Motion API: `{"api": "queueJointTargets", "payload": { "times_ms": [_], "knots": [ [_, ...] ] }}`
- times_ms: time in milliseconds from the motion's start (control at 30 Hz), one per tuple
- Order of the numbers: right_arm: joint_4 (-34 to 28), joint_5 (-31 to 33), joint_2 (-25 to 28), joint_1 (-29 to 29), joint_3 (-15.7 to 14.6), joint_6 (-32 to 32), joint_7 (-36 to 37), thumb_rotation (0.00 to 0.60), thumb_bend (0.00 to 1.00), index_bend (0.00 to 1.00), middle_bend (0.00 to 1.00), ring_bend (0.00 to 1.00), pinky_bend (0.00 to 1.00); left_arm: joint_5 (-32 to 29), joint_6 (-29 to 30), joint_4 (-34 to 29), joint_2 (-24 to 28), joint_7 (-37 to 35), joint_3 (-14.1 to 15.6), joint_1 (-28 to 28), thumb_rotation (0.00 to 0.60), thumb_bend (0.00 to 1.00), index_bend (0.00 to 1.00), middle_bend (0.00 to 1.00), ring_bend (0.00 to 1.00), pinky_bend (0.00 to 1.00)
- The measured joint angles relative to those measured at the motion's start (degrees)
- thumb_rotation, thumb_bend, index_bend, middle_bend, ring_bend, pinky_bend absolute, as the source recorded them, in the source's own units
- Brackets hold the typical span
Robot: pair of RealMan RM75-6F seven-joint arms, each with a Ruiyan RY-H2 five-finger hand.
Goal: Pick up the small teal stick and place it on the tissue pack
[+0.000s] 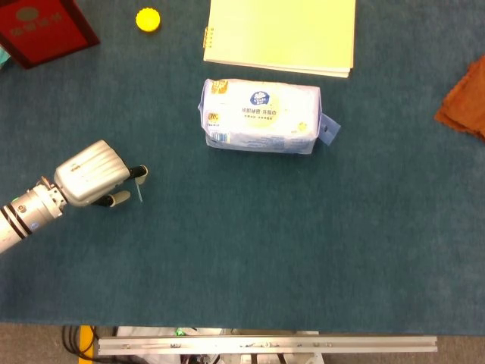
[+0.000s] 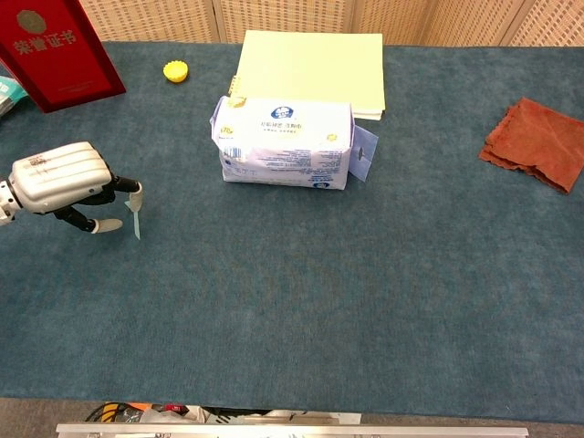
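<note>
We have our left hand [image 2: 62, 183] down at the stick [image 2: 136, 222], which lies on the table [image 2: 301, 301] well left of the tissue pack [image 2: 285, 141]. One fingertip [image 2: 136, 191] sits at the stick's upper end, another just beside it; whether they have closed on it, we cannot tell. Nothing is lifted yet. By our reckoning the pinch, lift, carry and placing on the pack all remain. Right hand is out of sight.

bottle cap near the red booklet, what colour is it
Yellow. The bottle cap shows best in the head view, lying right of the red booklet.
</note>
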Motion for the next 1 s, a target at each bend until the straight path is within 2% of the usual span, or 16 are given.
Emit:
{"api": "queueJointTargets", "payload": {
  "times_ms": [1000],
  "knots": [
    [-1.0,0.0,-0.3,-0.1,-0.2,0.0,-1.7,0.600,0.32,0.14,0.33,0.29,0.43,-1.6,-0.7,4.8,-3.1,-0.7,3.3,-0.2,0.600,0.28,0.47,1.00,1.00,0.98]
  ]
}}
